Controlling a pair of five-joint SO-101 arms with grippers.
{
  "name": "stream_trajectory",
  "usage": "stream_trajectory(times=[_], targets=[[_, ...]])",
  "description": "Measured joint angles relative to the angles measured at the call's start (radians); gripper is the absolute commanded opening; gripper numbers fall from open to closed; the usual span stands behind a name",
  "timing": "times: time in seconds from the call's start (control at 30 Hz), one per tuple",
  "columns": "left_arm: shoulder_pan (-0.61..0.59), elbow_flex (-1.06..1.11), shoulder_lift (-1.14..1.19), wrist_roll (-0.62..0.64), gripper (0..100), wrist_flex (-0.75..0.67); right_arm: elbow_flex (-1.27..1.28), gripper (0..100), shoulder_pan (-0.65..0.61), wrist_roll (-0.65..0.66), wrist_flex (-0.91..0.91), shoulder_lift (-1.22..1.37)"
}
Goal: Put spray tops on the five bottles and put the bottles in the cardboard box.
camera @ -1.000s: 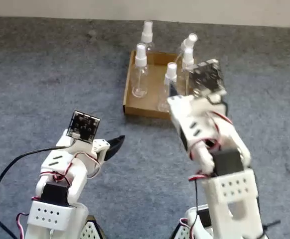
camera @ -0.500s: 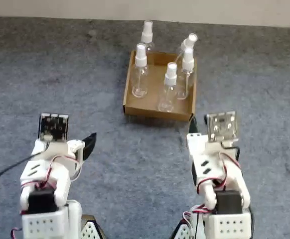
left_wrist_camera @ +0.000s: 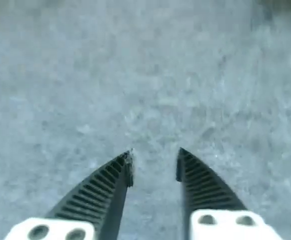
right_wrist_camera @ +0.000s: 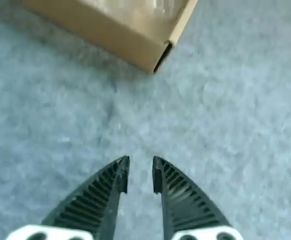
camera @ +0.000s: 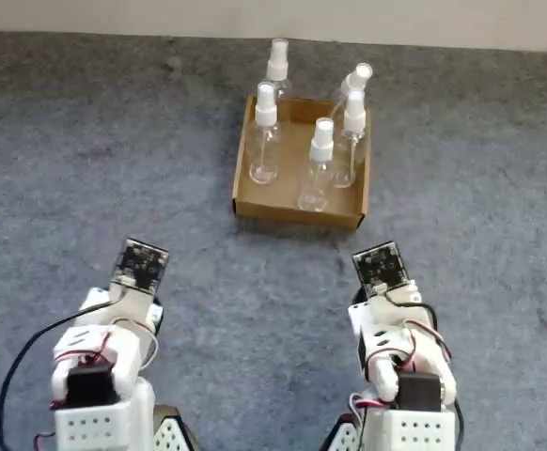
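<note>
Grey carpeted desk (camera: pixel 67 141): five capped clear plastic bottles (camera: pixel 319 164) stand at the brown cardboard box (camera: pixel 297 214), three surely inside, two at its far edge uncertain. Short of the box, both my jaws hang empty, slightly apart.

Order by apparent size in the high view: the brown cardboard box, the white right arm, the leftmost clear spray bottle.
White right arm and brown cardboard box: alike; arm nearer camera.
Smallest: clear spray bottle.
</note>
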Motion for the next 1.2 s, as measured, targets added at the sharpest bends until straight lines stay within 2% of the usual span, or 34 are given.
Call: stream_trajectory(times=[0.1, 0.2, 0.37, 0.5, 1.2], targets=[[-0.008, 0.034, -0.006, -0.034, 0, -0.046, 0.000, 1.7, 0.002, 0.003, 0.020, -0.003], [-0.041, 0.040, 0.000, -0.038, 1, -0.038, 0.000, 1.3, 0.000, 0.009, 0.118, -0.005], [-0.089, 0.040, 0.000, -0.040, 1, 0.063, 0.000, 1.3, 0.000, 0.009, 0.249, -0.005], [-0.101, 0.040, 0.000, -0.044, 1, 0.109, 0.000, 1.3, 0.000, 0.009, 0.258, -0.005], [-0.101, 0.040, 0.000, -0.044, 1, 0.114, 0.000, 1.3, 0.000, 0.009, 0.258, -0.005]])
